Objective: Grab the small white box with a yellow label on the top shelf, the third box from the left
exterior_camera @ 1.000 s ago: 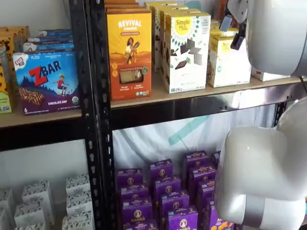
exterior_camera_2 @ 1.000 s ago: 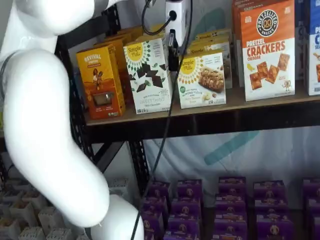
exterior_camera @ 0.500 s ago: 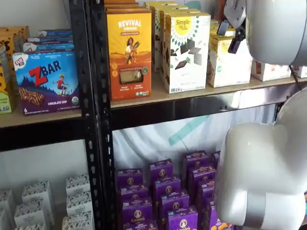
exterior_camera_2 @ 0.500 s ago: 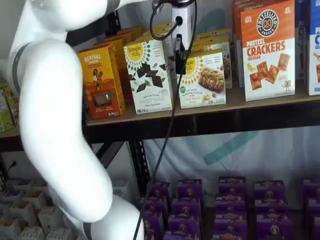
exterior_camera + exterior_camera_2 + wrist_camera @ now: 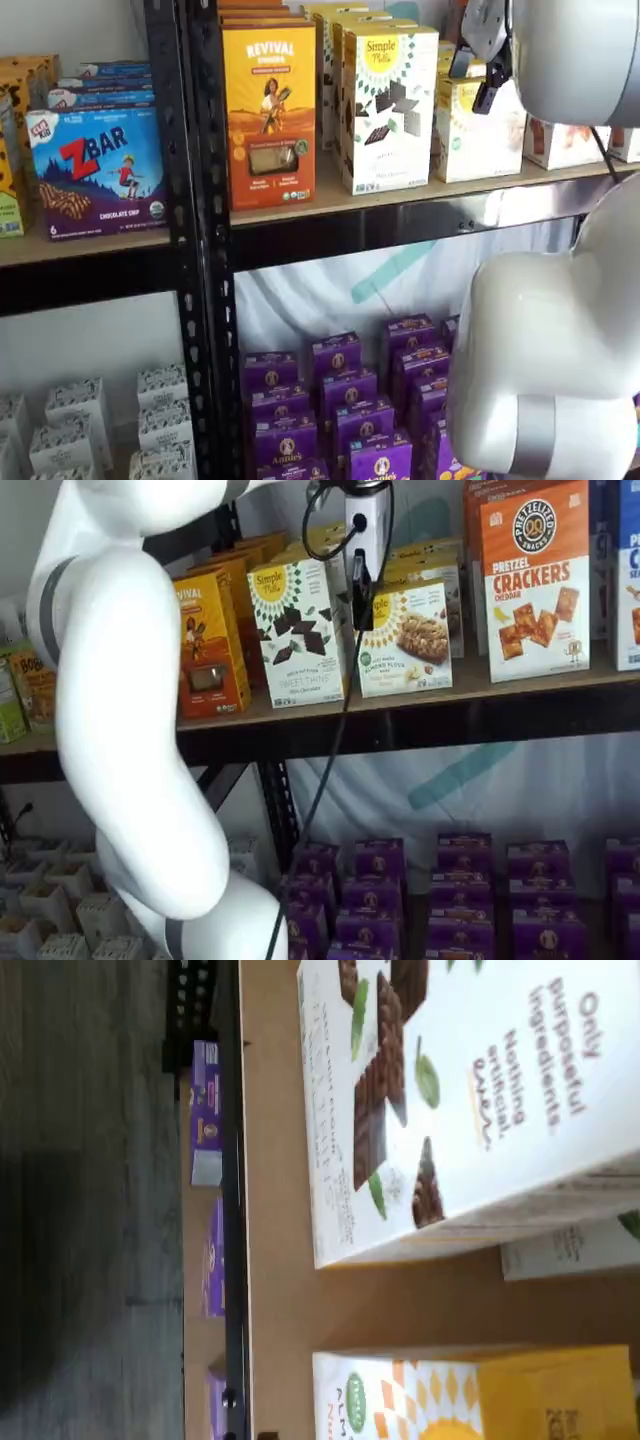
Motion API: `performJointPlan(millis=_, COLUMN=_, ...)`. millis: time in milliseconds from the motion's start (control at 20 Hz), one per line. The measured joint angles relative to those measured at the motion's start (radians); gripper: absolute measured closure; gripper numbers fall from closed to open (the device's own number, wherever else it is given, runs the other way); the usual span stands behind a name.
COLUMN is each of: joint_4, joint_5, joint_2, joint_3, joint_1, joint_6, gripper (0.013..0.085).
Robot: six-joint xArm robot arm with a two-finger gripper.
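Black perforated uprights frame the top shelf [image 5: 500,685]. The small white box [image 5: 405,640] stands untouched, right of the Simple Mills box [image 5: 298,630]. The gripper [image 5: 360,590] hangs at its left edge; finger state cannot be told. Grasp and extraction remain.

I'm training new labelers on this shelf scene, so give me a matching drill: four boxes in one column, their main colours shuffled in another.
Boxes:
1. Revival box
2. Zbar box
3. small white box
4. Annie's boxes

Colours:
A. purple
B. cream-white with a yellow band
C. blue
D. orange-yellow

Pairs: 1-D, 2-C, 3-B, 4-A
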Motion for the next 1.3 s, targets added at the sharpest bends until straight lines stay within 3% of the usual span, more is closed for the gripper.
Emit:
performJointPlan(millis=350, joint_4=0.02, joint_5=-0.007, joint_2=0.012, joint_3=-0.02, joint_1=-0.002, joint_6=0.003, gripper=0.013)
performJointPlan(millis=550, joint_4=-0.026, joint_5=-0.005, joint_2=0.027, joint_3=-0.031, joint_1=0.013, joint_6=0.008, gripper=0.013)
performJointPlan(millis=750, joint_4=-0.106, joint_5=0.058, joint_2=0.062, joint_3=-0.071, joint_1=0.033, joint_6=0.02, gripper=0.013)
performJointPlan(millis=850, joint_4=-0.123, joint_5=0.071, joint_2=0.069, joint_3=-0.076, joint_1=0.035, joint_6=0.021, gripper=0.013)
performJointPlan(millis=1300, joint_4=-0.123, joint_5=0.075, joint_2=0.068, joint_3=-0.065, joint_1=0.025, joint_6=0.011, gripper=0.013)
